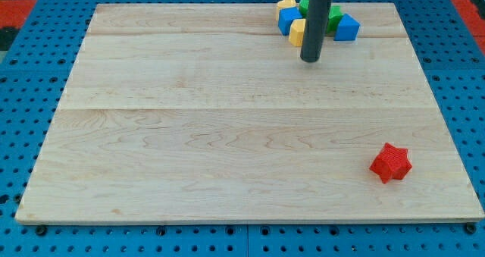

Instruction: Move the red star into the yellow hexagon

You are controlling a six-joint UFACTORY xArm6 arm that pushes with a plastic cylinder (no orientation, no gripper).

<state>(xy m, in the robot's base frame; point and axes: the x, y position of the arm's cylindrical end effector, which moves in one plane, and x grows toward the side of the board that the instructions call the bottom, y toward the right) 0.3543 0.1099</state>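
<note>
The red star (391, 163) lies alone near the lower right of the wooden board (227, 128). The yellow hexagon (297, 32) sits in a cluster of blocks at the view's top, partly hidden by my rod. My tip (311, 60) rests on the board just below and to the right of the yellow hexagon, far above and to the left of the red star.
The cluster at the top holds a yellow block (286, 2), a blue block (288, 18), a green block (333, 16) and a blue block (347, 28). Around the board is a blue pegged surface (23, 136).
</note>
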